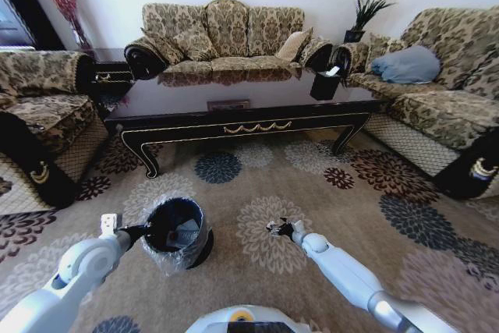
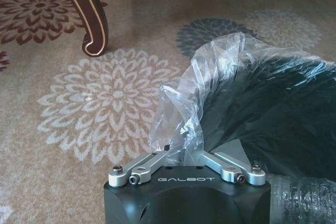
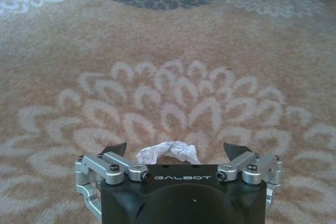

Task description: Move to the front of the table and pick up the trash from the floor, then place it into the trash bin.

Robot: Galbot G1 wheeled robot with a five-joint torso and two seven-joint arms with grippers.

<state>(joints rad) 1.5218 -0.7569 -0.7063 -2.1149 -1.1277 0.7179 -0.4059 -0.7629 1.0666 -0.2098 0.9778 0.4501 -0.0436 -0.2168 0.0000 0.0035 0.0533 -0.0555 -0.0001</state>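
The trash bin (image 1: 178, 233) is black with a crinkly clear bag (image 2: 210, 77) over its rim, and it stands on the floor (image 1: 257, 189) in front of the table (image 1: 179, 132). My left gripper (image 1: 144, 232) is shut on the bag at the bin's rim; in the left wrist view its fingers (image 2: 152, 161) pinch the plastic. A crumpled white paper (image 3: 168, 152) lies on the carpet between the spread fingers (image 3: 116, 149) of my right gripper (image 3: 176, 149). That gripper (image 1: 278, 228) is open and low over a cream flower medallion, to the right of the bin.
Patterned sofas (image 1: 226, 37) ring the table at the left, back and right. A black tissue box (image 1: 325, 83) sits on the table's right end. A curved table leg (image 2: 89, 14) stands beyond the bin. Open carpet lies between me and the table.
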